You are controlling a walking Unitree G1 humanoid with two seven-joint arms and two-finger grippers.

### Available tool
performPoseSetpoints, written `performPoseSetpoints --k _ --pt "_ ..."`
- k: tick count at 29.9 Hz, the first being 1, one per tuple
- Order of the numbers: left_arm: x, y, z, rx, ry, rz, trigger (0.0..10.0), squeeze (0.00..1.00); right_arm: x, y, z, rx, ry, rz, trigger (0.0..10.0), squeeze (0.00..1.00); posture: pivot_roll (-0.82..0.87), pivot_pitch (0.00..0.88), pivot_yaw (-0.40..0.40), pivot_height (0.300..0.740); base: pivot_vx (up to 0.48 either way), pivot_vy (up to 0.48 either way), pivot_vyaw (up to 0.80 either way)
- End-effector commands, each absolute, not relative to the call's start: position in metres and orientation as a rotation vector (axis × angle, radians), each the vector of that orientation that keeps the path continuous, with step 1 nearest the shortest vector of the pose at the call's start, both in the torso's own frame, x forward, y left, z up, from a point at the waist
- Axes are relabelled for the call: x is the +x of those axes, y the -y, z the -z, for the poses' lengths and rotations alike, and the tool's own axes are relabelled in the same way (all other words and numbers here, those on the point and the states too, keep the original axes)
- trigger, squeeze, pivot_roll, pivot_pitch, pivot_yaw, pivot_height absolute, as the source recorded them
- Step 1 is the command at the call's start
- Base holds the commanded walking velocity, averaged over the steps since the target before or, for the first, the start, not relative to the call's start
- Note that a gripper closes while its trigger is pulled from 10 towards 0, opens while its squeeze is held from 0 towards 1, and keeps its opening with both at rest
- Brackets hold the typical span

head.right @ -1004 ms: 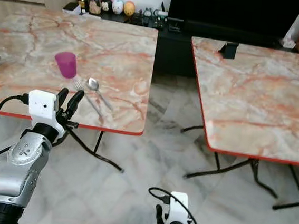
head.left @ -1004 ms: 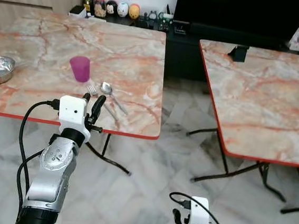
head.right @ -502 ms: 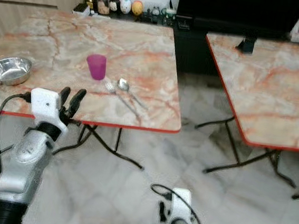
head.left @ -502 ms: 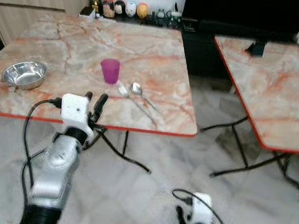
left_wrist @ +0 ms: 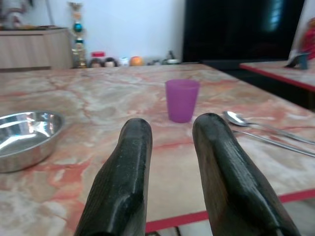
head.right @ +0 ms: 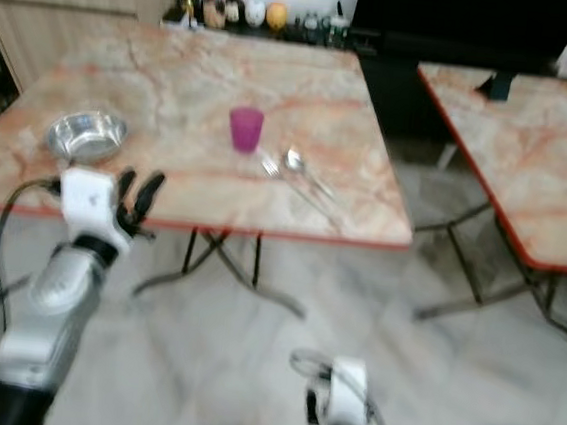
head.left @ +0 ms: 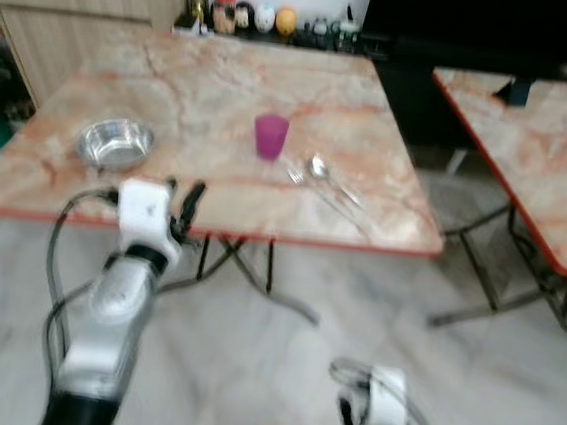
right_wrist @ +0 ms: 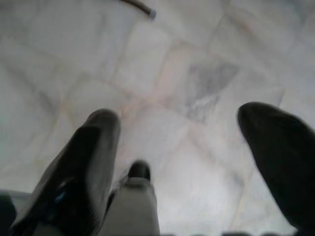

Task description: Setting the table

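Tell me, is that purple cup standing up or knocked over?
Upright. The purple cup stands on its base on the marble table, open rim up, beside the spoon.

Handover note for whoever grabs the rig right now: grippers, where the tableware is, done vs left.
Left gripper: raised at the near edge of the left table, fingers slightly apart, holding nothing.
Right gripper: hangs low over the floor, open, idle.
On the left table: steel bowl near its left side; purple cup mid-table; fork and spoon lying side by side just right of the cup.
The right table has no tableware in the part that is visible.
Done: nothing is in hand yet.
Left: pick up and lay out every piece. Head views are blurred.
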State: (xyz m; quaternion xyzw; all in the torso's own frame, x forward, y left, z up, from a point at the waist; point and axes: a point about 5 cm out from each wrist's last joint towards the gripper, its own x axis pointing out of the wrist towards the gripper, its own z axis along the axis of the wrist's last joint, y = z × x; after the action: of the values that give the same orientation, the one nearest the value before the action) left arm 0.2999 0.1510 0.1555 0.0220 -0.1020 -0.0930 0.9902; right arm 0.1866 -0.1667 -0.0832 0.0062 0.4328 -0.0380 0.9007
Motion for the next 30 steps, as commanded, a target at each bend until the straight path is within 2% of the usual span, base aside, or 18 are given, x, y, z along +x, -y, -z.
performPoseSetpoints --k 1,16,30 --pt "0.3010 -0.1542 -0.1613 0.071 0.227 0.178 10.0 0.00 0.1933 0.1631 0.0800 0.011 -0.874 0.067 10.0 0.00 0.01 0.000 -0.083 0.740 0.000 0.420 0.00" --pt "0.3002 -0.1554 -0.1579 0.073 0.226 0.175 10.0 0.00 0.1896 0.1634 0.0818 0.002 -0.884 0.060 10.0 0.00 0.02 0.000 -0.087 0.740 0.000 0.410 0.00" --pt "0.2968 -0.1538 -0.1579 0.025 0.241 0.182 10.0 0.00 0.1877 0.1637 0.0827 -0.001 -0.885 0.075 10.0 0.00 0.01 0.000 -0.074 0.740 0.000 0.000 0.00"
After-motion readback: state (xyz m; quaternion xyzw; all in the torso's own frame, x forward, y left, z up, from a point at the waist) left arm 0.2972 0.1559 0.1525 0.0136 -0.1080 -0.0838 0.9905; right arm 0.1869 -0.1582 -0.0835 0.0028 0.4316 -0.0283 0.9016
